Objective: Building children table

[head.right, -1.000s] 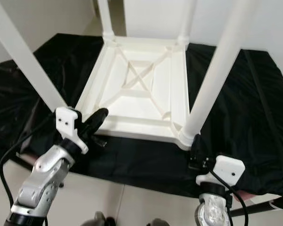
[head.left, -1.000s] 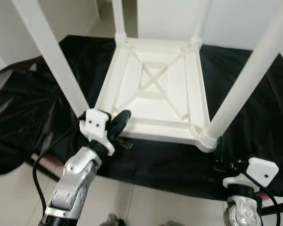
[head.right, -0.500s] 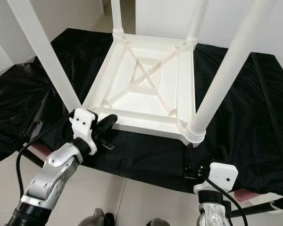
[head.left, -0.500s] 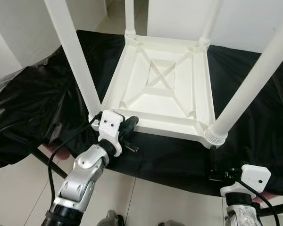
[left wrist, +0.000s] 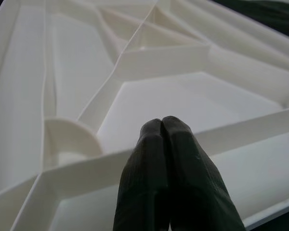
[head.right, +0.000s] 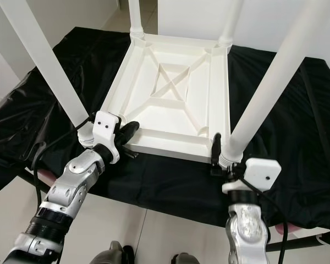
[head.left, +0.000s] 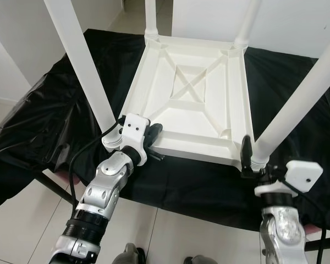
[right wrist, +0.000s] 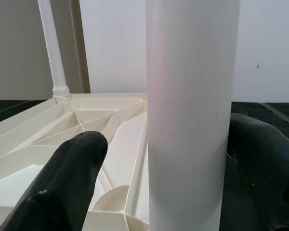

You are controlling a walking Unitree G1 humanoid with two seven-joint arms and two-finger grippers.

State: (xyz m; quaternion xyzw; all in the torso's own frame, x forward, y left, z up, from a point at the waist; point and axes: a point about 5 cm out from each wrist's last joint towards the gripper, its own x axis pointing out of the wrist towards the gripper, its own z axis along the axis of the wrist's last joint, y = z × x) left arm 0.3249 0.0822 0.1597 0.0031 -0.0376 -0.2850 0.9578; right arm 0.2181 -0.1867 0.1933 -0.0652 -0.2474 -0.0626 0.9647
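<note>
Four legs of the upturned table (head.left: 192, 104) run out of frame. Left gripper (left wrist: 162, 126), closed and empty, touches its 7 o'clock rim. Right gripper (right wrist: 164, 159) straddles the 5 o'clock leg (right wrist: 190, 110), fingers spread; contact unclear.

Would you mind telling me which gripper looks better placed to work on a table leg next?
Probably the right gripper: it is open around the near right leg, while the shut left gripper rests at the tabletop's rim.

1. Children's table (head.left: 190, 104): white plastic, lying upside down on the black sheet before me, ribbed underside facing up with a central cross brace.
2. Four white round legs (head.left: 80, 66) stand upright, one at each corner of my table.
</note>
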